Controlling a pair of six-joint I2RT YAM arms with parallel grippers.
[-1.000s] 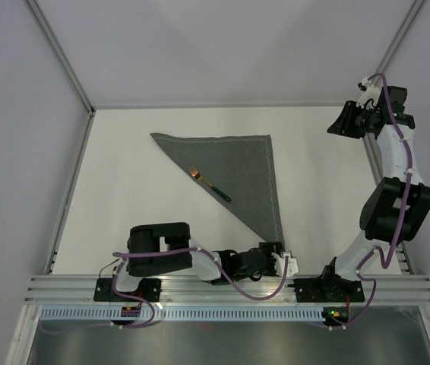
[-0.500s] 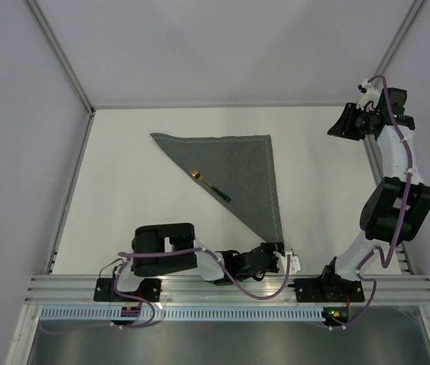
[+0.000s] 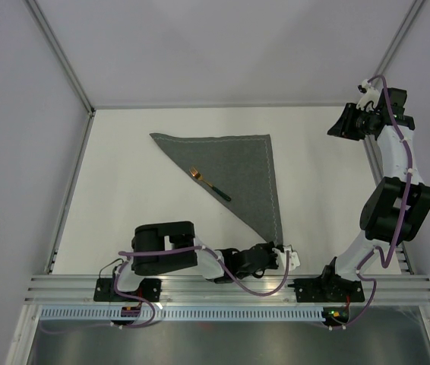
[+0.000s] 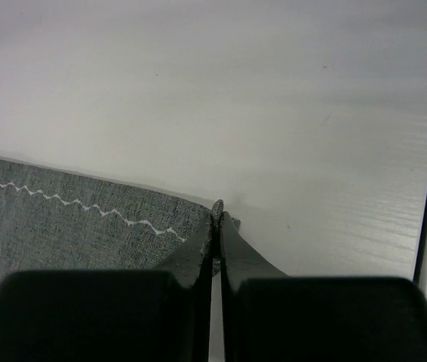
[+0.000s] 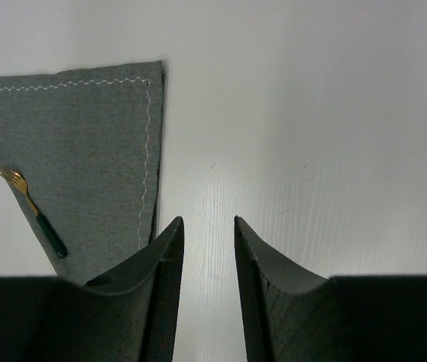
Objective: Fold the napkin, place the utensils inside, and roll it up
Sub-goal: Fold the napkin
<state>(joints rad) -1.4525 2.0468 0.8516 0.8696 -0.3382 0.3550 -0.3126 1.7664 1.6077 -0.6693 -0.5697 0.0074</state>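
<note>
The napkin [image 3: 234,171] lay flat on the white table [image 3: 124,198] as a dark grey triangle. One straight edge ran along its far side and another down its right side, both with a pale zigzag stitch just inside them. The long slanted edge ran from the far-left point down to a near corner close to the arm bases.

The fork [image 3: 210,184] lay along that slanted edge, about halfway down it, with its gold head toward the far left and its dark handle toward the near right. It sat so close to the edge that it could not be told whether all of it rested on the cloth.

The left gripper [image 4: 216,213] was down low at the napkin's near corner. Its two dark fingers were pressed together, with the very tip of the cloth pinched between them (a small tuft of grey showed at the fingertips in the left wrist view).

The right gripper [image 5: 207,220] hung high over the far right of the table, well apart from the napkin. Its jaws stood partly open with nothing between them, only bare tabletop below. Purple cables [image 3: 238,287] looped along both arms, and an aluminium rail [image 3: 230,280] ran across the near edge.
</note>
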